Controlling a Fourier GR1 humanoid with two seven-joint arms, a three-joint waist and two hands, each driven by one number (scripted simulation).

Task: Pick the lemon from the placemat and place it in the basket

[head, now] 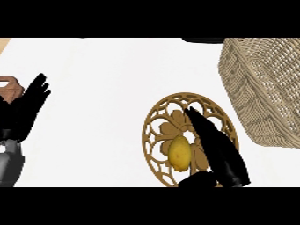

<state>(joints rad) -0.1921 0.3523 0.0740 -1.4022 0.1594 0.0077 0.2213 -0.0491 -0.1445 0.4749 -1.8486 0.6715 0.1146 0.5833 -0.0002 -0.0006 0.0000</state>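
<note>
A white surface (107, 79) filled most of the head view, with a strip of pale wood showing at its upper left corner. Near the right edge stood a woven wicker basket (269, 88), nothing visible inside the part that showed. Just beside it, toward the middle, lay a round tan placemat (153, 127) of openwork pattern, and the lemon (180, 151) sat on it, a little below its centre.

The right robot hand (220, 149) reached over the placemat, its fingers straight and held close together along the lemon's right side, the thumb low near the mat's bottom rim. No finger curled round the fruit, and whether the hand touched it could not be told. The left robot hand (22, 110) rested open at the left edge, fingers up, beside a brown wooden thing (3, 83) that was partly cut off.

By this showing the task was at its start: the hand was set beside the lemon, but the grasp was not yet made. The lift, the carry across to the basket and the release all remained.
</note>
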